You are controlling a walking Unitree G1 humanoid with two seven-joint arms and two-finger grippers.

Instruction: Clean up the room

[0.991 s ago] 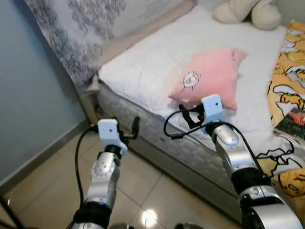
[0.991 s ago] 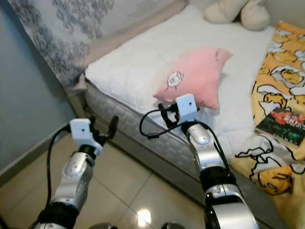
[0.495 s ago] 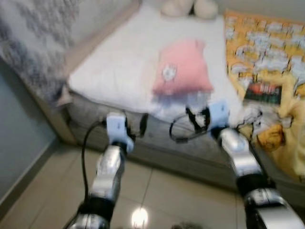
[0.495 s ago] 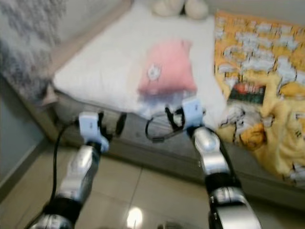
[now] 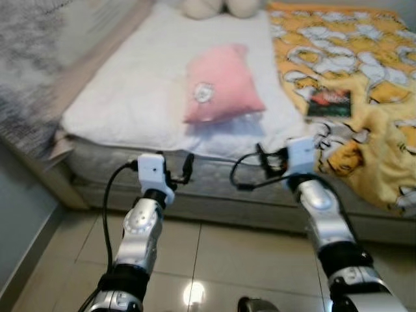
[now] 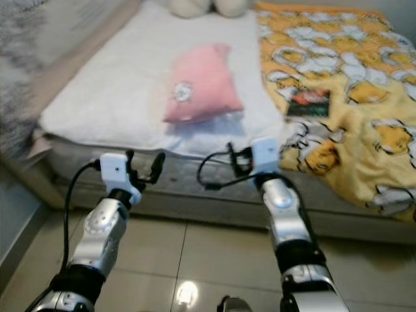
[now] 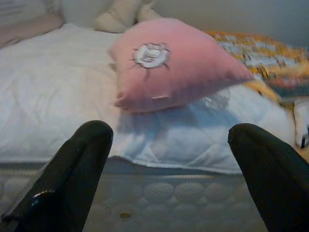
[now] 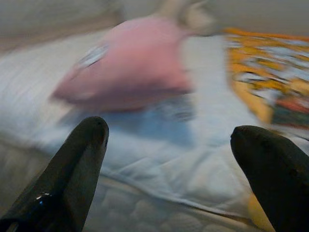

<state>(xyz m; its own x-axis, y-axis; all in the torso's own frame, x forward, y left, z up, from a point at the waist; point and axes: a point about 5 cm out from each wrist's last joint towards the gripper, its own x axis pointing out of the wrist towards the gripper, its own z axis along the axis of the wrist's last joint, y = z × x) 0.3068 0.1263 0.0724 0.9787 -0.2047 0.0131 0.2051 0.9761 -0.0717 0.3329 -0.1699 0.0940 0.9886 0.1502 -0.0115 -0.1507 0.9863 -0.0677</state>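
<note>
Pink pillow [image 5: 220, 82] on bed [image 5: 123, 97]

Even indoor light, fairly bright, soft shadows. Small glare spot on the floor tiles [image 5: 193, 294]. Head views slightly soft, blur strongest at left edge. Right wrist view motion-blurred; left wrist view sharper, pink pillow [image 7: 174, 63] clear, near fingers [image 7: 72, 169] defocused.

You face a bed [image 5: 130, 97] with a white cover; on it lie a pink pillow [image 5: 220, 83], a yellow blanket [image 5: 364, 78] and a cream soft toy [image 5: 218, 6].
</note>
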